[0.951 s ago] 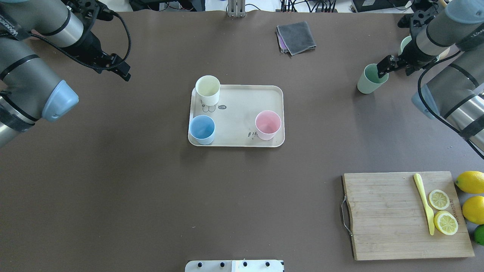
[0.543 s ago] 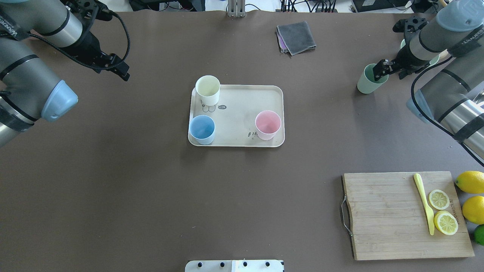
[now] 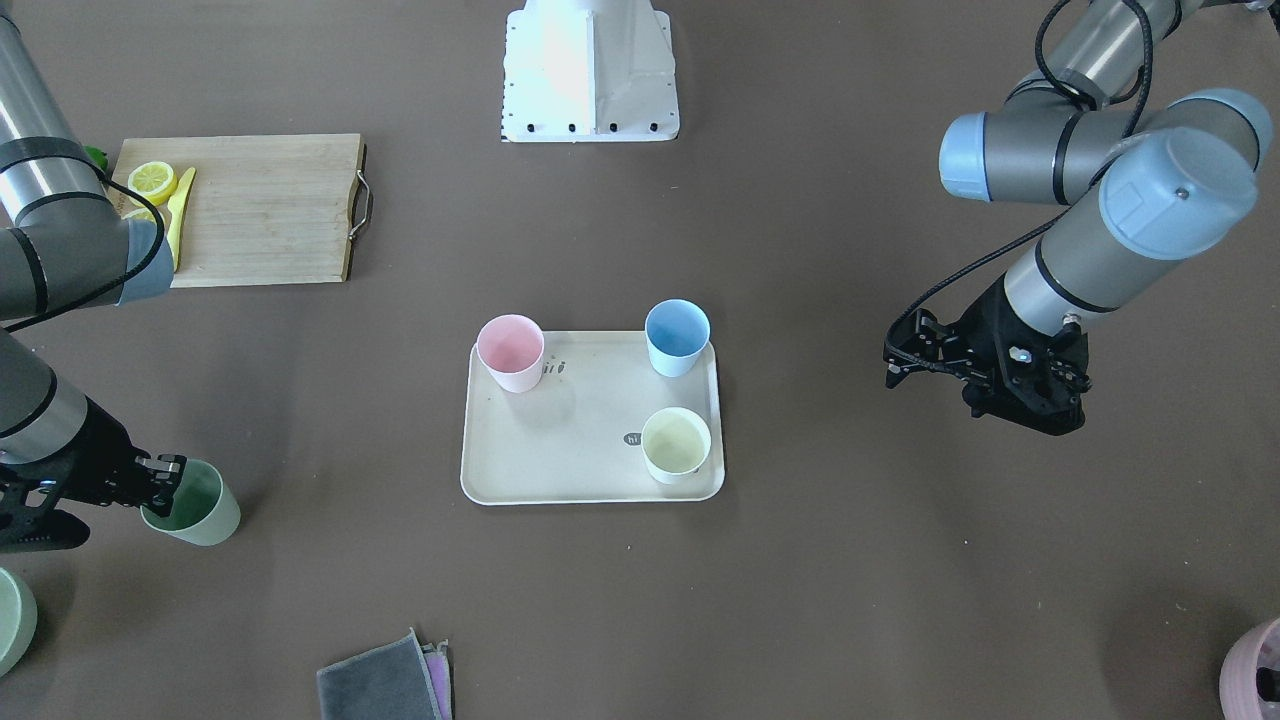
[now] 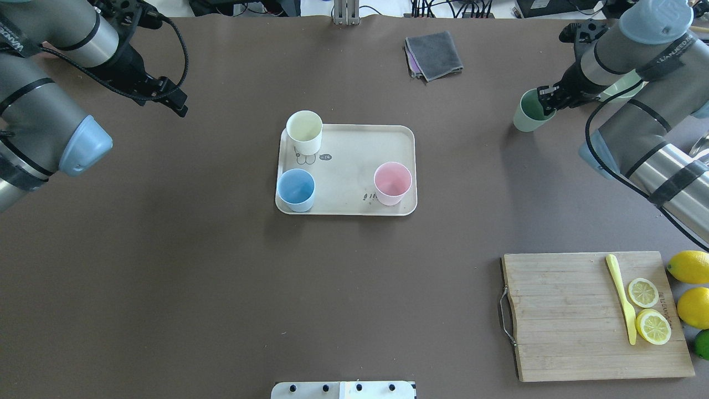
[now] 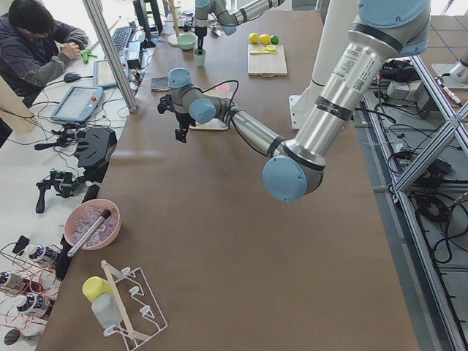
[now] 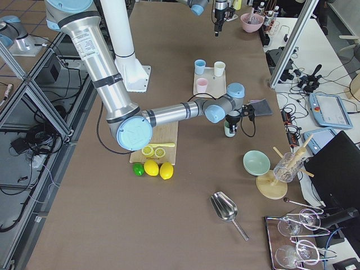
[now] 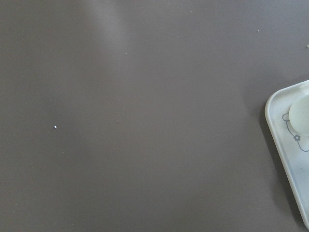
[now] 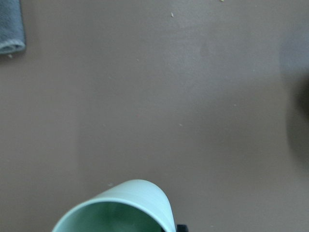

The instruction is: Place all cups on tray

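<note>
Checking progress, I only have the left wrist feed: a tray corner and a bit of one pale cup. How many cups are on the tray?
Observer: Three, all upright: cream-yellow cup, blue cup, pink cup, on the tray.
Operator: Fourth one?
Observer: The green cup is off the tray, far right; the right tool pinches its rim, one finger inside.
Operator: Left tool carrying anything?
Observer: No. The left tool hangs empty over the table, left of the tray.
</note>
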You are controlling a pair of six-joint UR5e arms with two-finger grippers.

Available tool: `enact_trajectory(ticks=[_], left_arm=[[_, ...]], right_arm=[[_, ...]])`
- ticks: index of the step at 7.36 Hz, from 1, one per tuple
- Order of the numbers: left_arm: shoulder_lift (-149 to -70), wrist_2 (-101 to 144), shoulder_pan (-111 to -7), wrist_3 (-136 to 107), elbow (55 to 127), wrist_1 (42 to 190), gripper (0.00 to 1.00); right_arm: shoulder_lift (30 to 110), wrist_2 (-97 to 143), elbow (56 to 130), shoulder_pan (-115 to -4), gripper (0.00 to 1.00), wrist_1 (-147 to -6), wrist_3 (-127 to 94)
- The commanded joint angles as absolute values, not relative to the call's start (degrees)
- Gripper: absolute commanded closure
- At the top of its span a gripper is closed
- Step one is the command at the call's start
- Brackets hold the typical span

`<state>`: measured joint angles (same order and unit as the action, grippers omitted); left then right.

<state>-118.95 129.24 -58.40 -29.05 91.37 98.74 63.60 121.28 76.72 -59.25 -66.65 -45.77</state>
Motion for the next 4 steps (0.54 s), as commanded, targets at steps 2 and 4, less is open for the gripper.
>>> enact_trajectory(ticks=[2, 4], left_arm=[[-119.00, 129.55, -64.83, -18.44, 90.79, 91.19, 0.02], [-117.00, 129.72, -70.72, -6.55, 89.22, 88.07, 0.02]], right_arm=[[57.32, 121.12, 77.61, -55.21, 1.00, -67.93, -58.32], [50.31, 118.50, 77.52, -50.13, 1.00, -72.31, -66.92]])
